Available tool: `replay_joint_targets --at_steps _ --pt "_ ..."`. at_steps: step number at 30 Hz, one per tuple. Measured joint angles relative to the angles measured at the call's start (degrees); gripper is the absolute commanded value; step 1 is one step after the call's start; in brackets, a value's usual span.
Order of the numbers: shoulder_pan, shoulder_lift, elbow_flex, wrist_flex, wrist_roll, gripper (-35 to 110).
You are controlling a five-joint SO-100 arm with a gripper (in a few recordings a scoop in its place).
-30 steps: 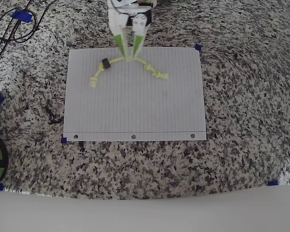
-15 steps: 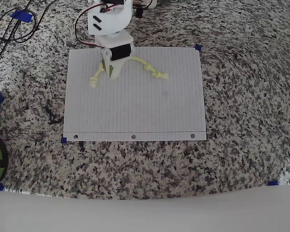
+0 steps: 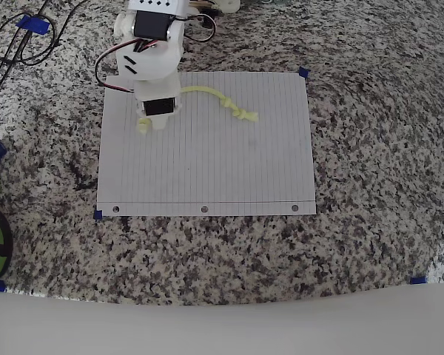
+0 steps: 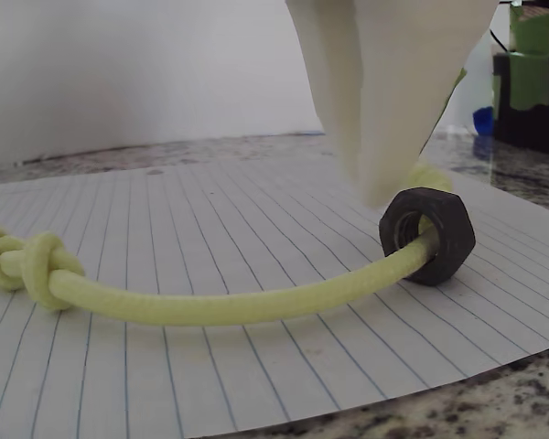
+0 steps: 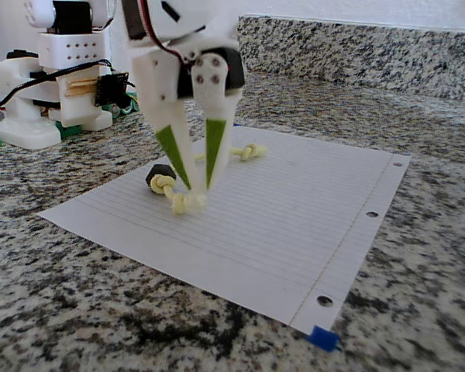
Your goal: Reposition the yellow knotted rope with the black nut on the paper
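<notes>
Tool (image 5: 192, 194) fingers converge on the knotted end of the yellow knotted rope (image 4: 210, 306), pinching it, we judge, near the paper's (image 3: 207, 170) far left corner in the overhead view. We should drag low and slowly, so the hexagonal matte black nut (image 4: 427, 234) slides along the smooth, limp cord without snagging the thin lined sheet on the speckled granite tabletop (image 3: 370, 222).

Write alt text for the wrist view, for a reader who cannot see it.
A pale yellow knotted rope lies curved across white lined paper, threaded through a black hex nut at right, with a knot at its left end. A white gripper finger comes down from the top to just above the nut, and speckled granite counter shows past the paper's edge.
</notes>
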Motion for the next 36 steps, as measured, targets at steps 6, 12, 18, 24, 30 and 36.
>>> replay_joint_targets --at_steps 6,12,18,24,30,36 --pt "2.99 -0.09 -0.18 0.00 0.00 0" --pt "8.17 0.62 -0.18 2.72 0.00 0" --pt "11.69 1.85 -0.26 6.06 0.00 0" --pt "8.53 3.25 -1.85 4.04 -0.53 0" --pt "-0.53 8.26 -1.76 3.43 -0.53 0" --pt "-11.07 9.67 0.26 3.43 -0.53 0"
